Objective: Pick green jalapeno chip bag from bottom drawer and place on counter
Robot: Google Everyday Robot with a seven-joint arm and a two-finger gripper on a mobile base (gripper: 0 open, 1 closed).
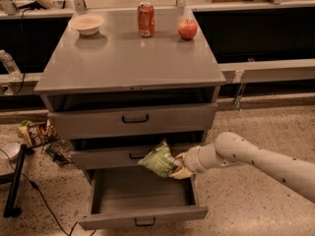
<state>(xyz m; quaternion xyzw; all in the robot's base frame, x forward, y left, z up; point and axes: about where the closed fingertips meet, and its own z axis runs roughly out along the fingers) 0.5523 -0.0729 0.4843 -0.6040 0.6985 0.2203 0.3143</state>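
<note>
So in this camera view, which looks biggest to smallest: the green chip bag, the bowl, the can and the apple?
1. green jalapeno chip bag, held by the gripper above the bottom drawer; it is nearer the camera, which may inflate it.
2. bowl and red can: too alike to rank.
3. apple.

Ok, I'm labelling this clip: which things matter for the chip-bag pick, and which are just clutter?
Job: green jalapeno chip bag; gripper, jaws shut on it above the open bottom drawer; counter.
Lying about: bowl, soda can, apple on the counter; snack packets on the floor.
</note>
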